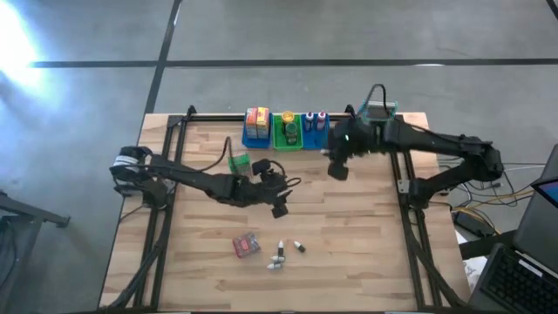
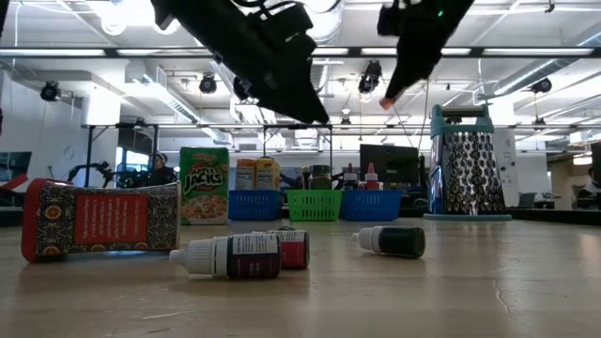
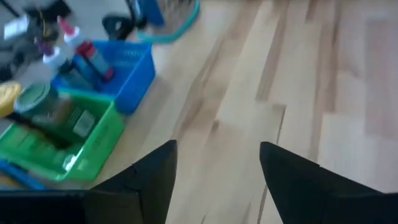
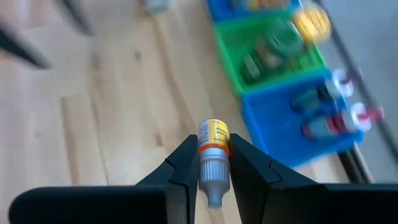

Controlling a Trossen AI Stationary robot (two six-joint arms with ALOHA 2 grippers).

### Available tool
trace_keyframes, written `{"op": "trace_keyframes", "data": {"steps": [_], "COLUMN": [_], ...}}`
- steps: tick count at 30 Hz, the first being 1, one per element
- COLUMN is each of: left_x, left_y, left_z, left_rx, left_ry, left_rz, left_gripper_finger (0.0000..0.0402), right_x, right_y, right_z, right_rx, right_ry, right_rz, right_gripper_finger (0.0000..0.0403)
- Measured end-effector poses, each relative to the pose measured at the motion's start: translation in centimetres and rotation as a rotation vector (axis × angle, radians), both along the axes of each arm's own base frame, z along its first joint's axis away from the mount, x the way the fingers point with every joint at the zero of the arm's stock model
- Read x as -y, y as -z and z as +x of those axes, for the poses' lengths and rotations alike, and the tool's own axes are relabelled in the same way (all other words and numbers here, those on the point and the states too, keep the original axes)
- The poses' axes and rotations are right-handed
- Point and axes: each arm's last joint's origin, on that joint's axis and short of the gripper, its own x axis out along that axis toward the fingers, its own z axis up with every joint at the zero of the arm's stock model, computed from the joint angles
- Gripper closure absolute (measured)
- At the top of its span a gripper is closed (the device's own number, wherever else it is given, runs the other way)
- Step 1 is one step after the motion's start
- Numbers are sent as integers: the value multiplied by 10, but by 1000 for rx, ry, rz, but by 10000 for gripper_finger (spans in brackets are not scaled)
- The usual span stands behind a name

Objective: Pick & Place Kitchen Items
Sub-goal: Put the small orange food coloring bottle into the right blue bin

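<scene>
My right gripper [image 4: 213, 149] is shut on a small bottle [image 4: 213, 134] with a yellow-orange label, above the table near the blue bin [image 4: 298, 121] that holds small bottles. My left gripper [image 3: 217, 152] hangs open over bare wood at mid-table [image 1: 281, 202], nothing between its fingers. On the near part of the table lie a red packet [image 1: 247, 246] and small bottles [image 1: 279, 255] on their sides. A green box [image 1: 238, 163] stands to the left of my left gripper. A green bin [image 1: 288, 131] and a blue bin with boxes [image 1: 256, 128] sit at the far edge. My right gripper pinches the small bottle between its two fingers at the neck, where the label meets the pale cap [image 4: 214, 163]. The fingers slant down from above. The bottle is lifted clear of the table, its cap end toward the wrist and its labelled body sticking out past the fingertips.
A metal grater with a teal handle [image 1: 379, 109] stands at the far right, beside the bins. The three bins line the far edge. Open wood lies between the bins and the loose items at the near side.
</scene>
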Motion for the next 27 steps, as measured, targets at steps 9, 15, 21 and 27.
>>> {"op": "trace_keyframes", "data": {"steps": [9,15,21,27], "left_x": [-1,1,4,-3], "left_y": [-10,-8,-16,-28], "left_z": [-5,-9,-30,-74], "left_rx": [176,138,199,355], "left_ry": [33,49,83,75], "left_rz": [33,52,78,75], "left_gripper_finger": [168,169,170,170], "right_x": [70,104,125,141], "right_y": [20,32,42,51], "right_z": [25,51,60,56], "right_rx": [-158,-192,-227,-227], "right_ry": [239,298,369,460], "right_rz": [152,207,250,284], "right_gripper_finger": [338,338,337,337]}}
